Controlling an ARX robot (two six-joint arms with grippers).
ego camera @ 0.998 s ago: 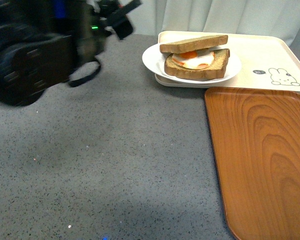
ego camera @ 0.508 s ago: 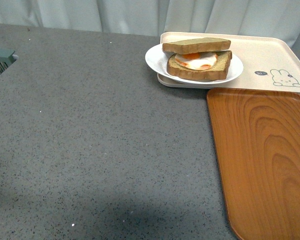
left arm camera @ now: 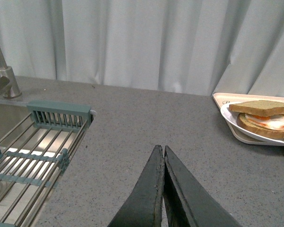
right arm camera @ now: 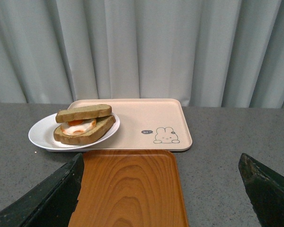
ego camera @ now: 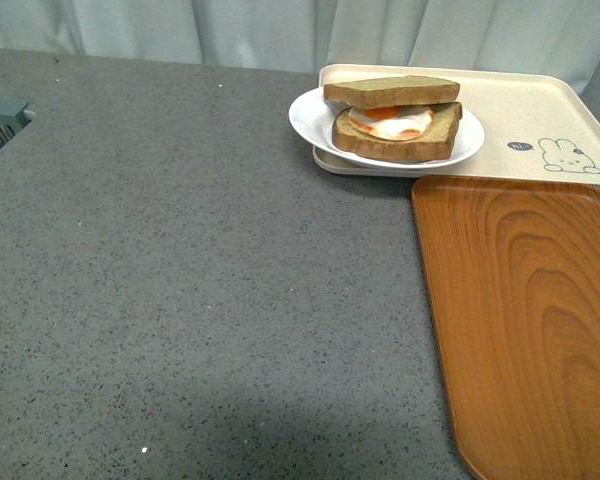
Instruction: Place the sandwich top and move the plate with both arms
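Note:
The sandwich top (ego camera: pixel 391 91) lies tilted on the fried egg of the lower slice (ego camera: pixel 398 140), on the white plate (ego camera: pixel 310 118) at the back. The plate sits on the left end of the cream rabbit tray (ego camera: pixel 540 110), overhanging it. The sandwich top also shows in the left wrist view (left arm camera: pixel 261 107) and the right wrist view (right arm camera: pixel 84 113). Neither arm shows in the front view. My left gripper (left arm camera: pixel 163 148) is shut and empty above bare counter, well left of the plate (left arm camera: pixel 248 134). My right gripper (right arm camera: pixel 161 165) is open and empty, above the near end of the orange tray (right arm camera: pixel 128 189).
The orange wood-grain tray (ego camera: pixel 525 320) lies in front of the rabbit tray on the right. A sink with a green drying rack (left arm camera: pixel 38 142) and a tap (left arm camera: pixel 2 75) lies at the far left. Curtains hang behind the grey counter (ego camera: pixel 200 280).
A second ago my left arm filled the top left of the front view; it has since drawn out of that view. The sandwich and plate have not moved.

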